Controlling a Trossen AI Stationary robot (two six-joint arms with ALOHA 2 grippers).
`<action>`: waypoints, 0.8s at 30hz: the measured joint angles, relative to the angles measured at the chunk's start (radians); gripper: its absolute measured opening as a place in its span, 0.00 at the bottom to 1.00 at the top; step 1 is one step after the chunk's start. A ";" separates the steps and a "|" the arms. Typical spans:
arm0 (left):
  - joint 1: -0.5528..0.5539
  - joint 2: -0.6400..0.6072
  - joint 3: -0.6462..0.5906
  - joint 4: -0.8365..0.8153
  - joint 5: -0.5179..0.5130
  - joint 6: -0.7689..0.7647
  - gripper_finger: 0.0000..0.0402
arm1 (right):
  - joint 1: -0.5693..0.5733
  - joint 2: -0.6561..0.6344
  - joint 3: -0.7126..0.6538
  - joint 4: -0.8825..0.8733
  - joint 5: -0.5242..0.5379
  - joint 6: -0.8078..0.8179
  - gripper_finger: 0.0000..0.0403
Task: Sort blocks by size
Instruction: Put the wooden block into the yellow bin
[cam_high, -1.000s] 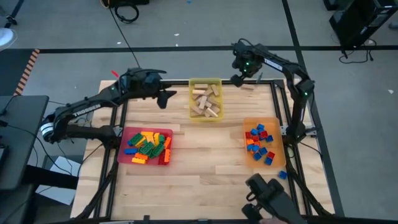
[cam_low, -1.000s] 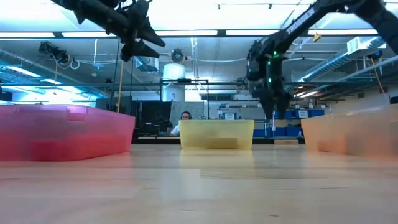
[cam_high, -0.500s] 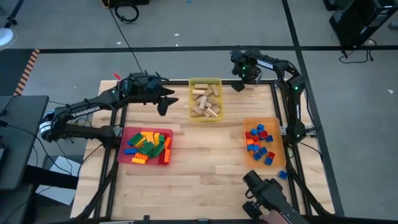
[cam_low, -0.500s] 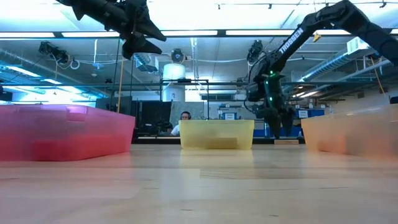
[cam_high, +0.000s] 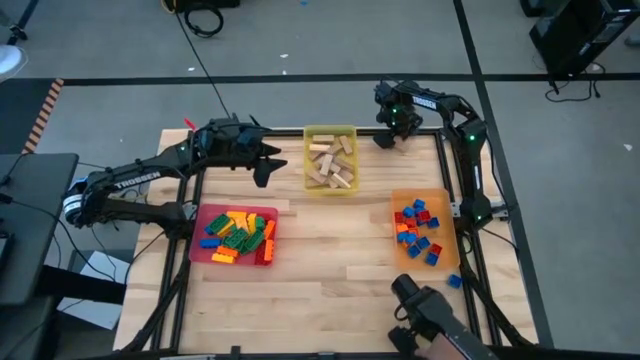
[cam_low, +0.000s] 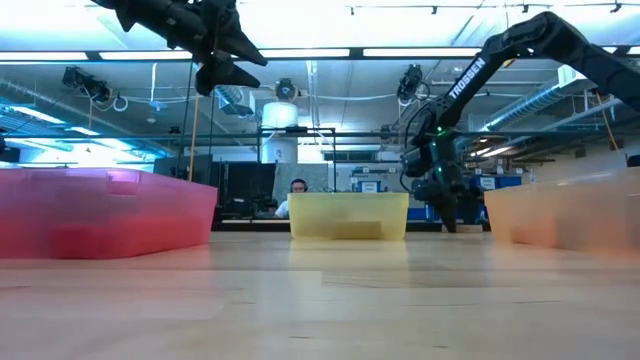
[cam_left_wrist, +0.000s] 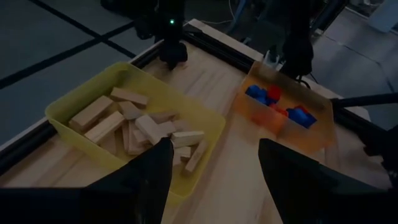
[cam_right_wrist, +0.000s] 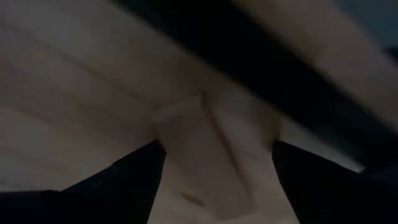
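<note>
High view showed sorting nearly done: wooden blocks (cam_high: 330, 162) in the yellow tray (cam_high: 330, 131), long bricks (cam_high: 238, 235) in the red tray (cam_high: 200, 215), short bricks (cam_high: 416, 225) in the orange tray (cam_high: 443, 200). Right hand (cam_high: 391, 137), fingers apart, sat low over one last wooden block (cam_right_wrist: 199, 155) between its fingers on the worktop (cam_high: 330, 280). One blue brick (cam_high: 455, 281) lay well in front of it, outside the trays. Left hand (cam_high: 268, 165), fingers apart and empty, hung just beside the yellow tray.

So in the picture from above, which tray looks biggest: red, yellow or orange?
1. Red tray, the largest.
2. Orange tray looks clearly bigger than yellow tray.
</note>
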 joint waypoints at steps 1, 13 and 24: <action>0.000 0.000 0.000 0.001 0.000 0.000 0.61 | 0.002 0.001 0.000 -0.009 -0.005 0.008 0.78; 0.000 0.000 0.000 0.006 0.000 0.000 0.61 | 0.065 0.002 -0.004 -0.042 0.000 -0.017 0.53; 0.000 0.000 0.000 0.000 0.000 -0.027 0.61 | 0.102 0.004 -0.005 -0.098 -0.017 0.036 0.29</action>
